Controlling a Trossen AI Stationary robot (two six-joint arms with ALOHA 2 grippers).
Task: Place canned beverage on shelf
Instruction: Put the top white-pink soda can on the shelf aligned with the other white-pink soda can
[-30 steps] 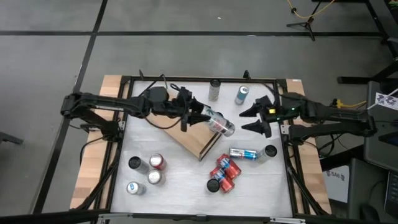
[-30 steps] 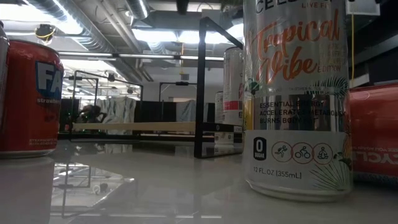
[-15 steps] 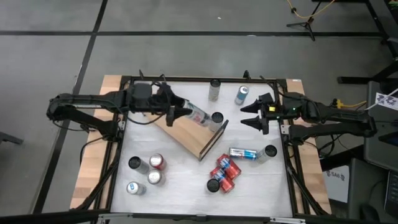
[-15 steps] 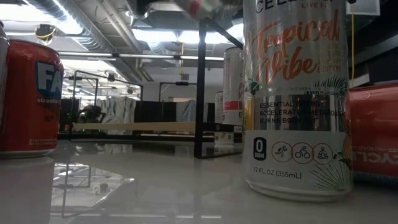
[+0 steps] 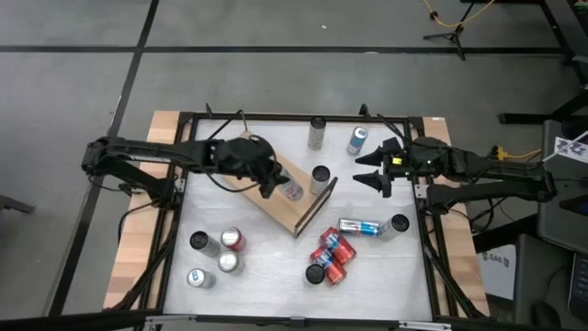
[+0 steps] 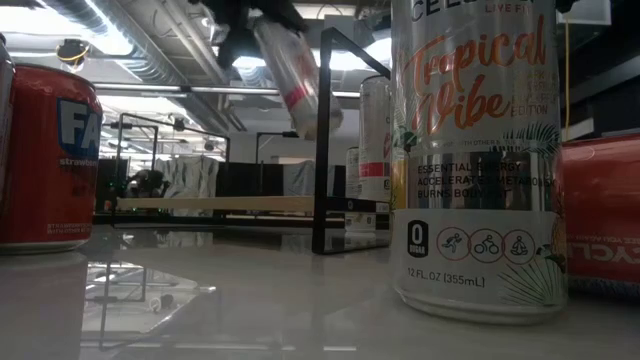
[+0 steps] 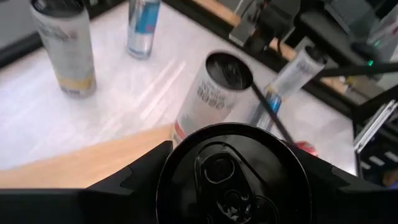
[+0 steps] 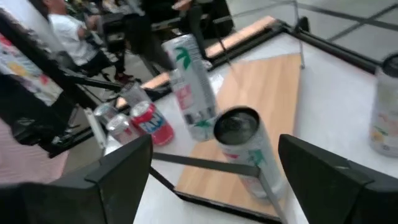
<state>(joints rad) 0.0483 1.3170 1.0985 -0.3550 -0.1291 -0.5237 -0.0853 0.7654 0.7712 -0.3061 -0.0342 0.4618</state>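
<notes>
My left gripper (image 5: 278, 182) is over the light-wood shelf (image 5: 280, 214), shut on a white can with red print (image 5: 293, 190). The low view shows this can tilted (image 6: 297, 82), hanging above the shelf board (image 6: 215, 204). A second white can (image 5: 320, 175) stands upright by its base on the board's right end, close beside the held can; it also shows in the left wrist view (image 7: 211, 96). My right gripper (image 5: 369, 169) is open and empty, just right of the shelf, pointing at it (image 8: 261, 106). My left gripper pinches the can's side wall just under its top rim (image 7: 169, 186) between its two fingers, with the pull-tab top facing the wrist. The fingers come slanting down from the table's left. The can hangs tilted below them, its base clear of the shelf board.
Two cans (image 5: 317, 131) (image 5: 356, 140) stand at the far edge. A blue can (image 5: 360, 227) lies near another can (image 5: 399, 223), with red cans (image 5: 329, 257) in front. Several cans (image 5: 220, 253) stand near left. In the low view a tall can (image 6: 470, 150) stands close.
My left gripper drew the can back toward the table's left, uncovering the can standing on the shelf. It then came a little toward the near edge and tipped downward. The held can has turned from nearly level to steeply tilted and has come down into the low view.
</notes>
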